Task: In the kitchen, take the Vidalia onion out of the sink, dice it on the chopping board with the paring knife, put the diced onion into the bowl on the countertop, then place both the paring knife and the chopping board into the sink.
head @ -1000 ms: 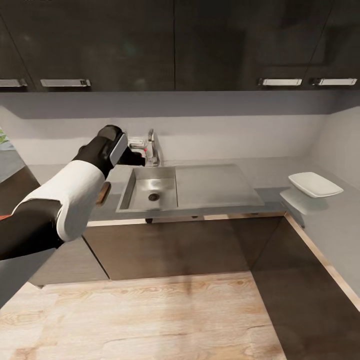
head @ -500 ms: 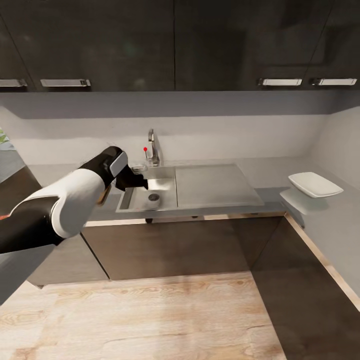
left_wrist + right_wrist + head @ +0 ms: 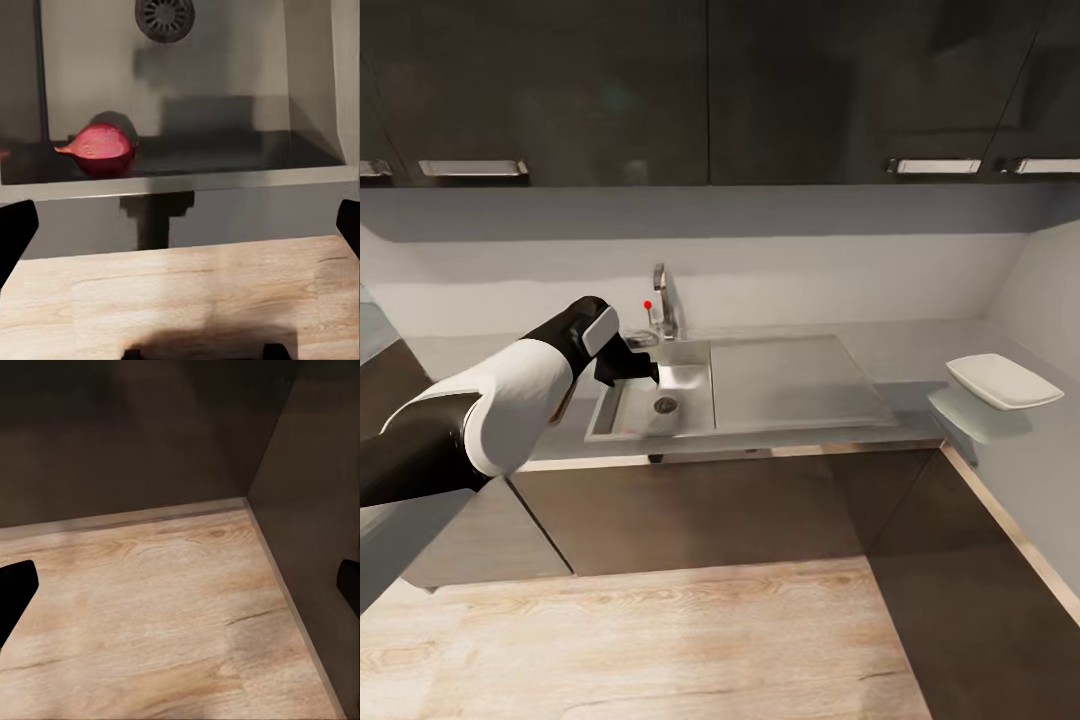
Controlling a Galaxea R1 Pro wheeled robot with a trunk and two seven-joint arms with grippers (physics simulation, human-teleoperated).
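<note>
At the left of the head view, the black-and-white left arm reaches out over the near-left corner of the rectangular grey steel sink (image 3: 690,395). Its left gripper (image 3: 643,372) hangs just above the basin, dark fingers pointing down into it. The reach looks like the approach for the first step, fetching the onion. In the left wrist view the black fingertips (image 3: 15,229) sit at the two opposite edges of the picture with a broad gap between them, so the jaws stand spread wide and hold nothing, ready to close around the bulb.

The small pinkish-red Vidalia onion (image 3: 101,148) lies on the basin floor against the near wall, well apart from the round drain (image 3: 165,15). In the head view only a faint reddish trace shows at the near-left of the basin. Being low against the wall, it probably calls for a reach down from above.

Behind the basin stands the curved chrome tap (image 3: 662,300) with its red knob (image 3: 648,305), near the arm. To the right runs the flat drainboard, then the grey glossy countertop (image 3: 920,345). At its far right rests the shallow white square bowl (image 3: 1004,382), waiting for the diced onion.

The right wrist view looks down at pale wooden floor and dark cabinet fronts. The right gripper's black fingertips (image 3: 15,585) are likewise far apart at the picture's edges, so the right gripper (image 3: 180,585) is spread and idle.
</note>
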